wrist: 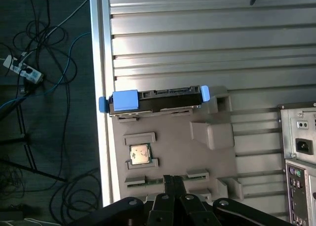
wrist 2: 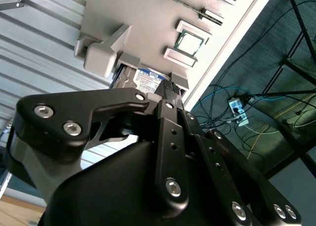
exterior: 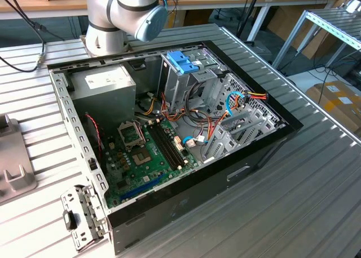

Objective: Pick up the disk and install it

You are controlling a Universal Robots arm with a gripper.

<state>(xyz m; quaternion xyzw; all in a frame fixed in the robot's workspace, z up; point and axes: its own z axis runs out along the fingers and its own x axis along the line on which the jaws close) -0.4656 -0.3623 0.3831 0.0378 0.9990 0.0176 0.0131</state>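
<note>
The ribbed bench [exterior: 316, 201] carries the open computer case [exterior: 186, 196], laid on its side, probably so its drive cage [exterior: 194, 92] is reachable from above; the arm [exterior: 121, 13] stands at its eleven o'clock. At the case's nine o'clock in the exterior view sits a grey holder [exterior: 11, 173]. The disk [wrist: 155, 98] stands on edge in it, likely to offer its faces for gripping: the first wrist view gives its railed edge, the second wrist view its labelled face. The end effector [wrist: 173, 182] looks clenched on nothing, apart from the disk.
</note>
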